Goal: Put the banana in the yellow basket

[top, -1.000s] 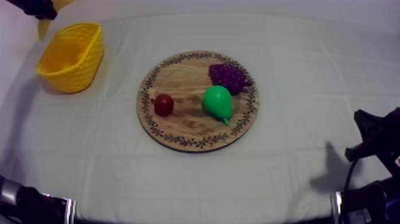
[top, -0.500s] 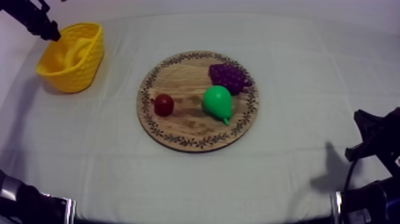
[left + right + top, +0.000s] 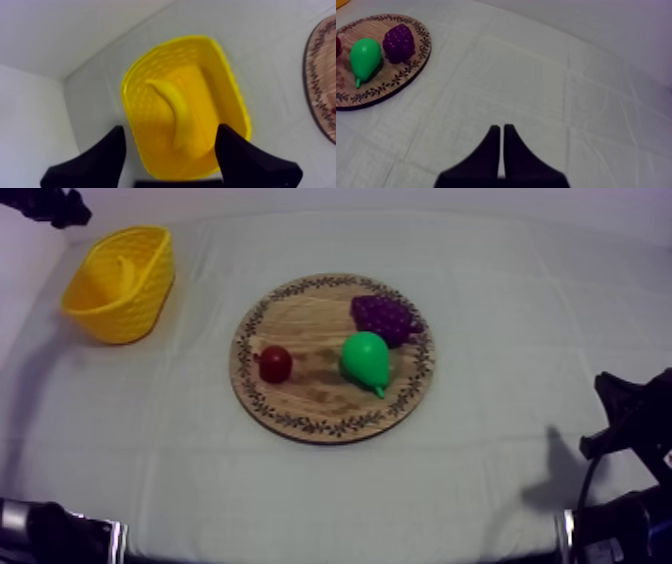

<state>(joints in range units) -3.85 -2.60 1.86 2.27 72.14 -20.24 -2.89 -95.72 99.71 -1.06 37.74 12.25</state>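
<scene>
Top view: the banana lies inside the yellow basket, which sits on the table well apart from the wooden board, off the board's far left side. No contact btw basket and board.

L claw: fingers spread wide, nothing btw them. It hangs above the basket, clear of the rim. Through the gap, the banana rests curved on the basket floor, one end toward the wall farther from the board. In the top view the L claw is a dark shape beyond the basket, on the side away from the board.

R claw: fingers pressed together in a narrow wedge, gripping nothing, over bare cloth, well apart from the board on the grape side.

On the board:
- pear, green, approx centre-right, stem end toward the near rim
- grapes, purple, just behind the pear, near the far right rim; pear and grapes look to be touching or nearly so, cannot tell which
- small red fruit, left half of the board, apart from the pear

Board edge also shows past the basket in the L wrist view.
</scene>
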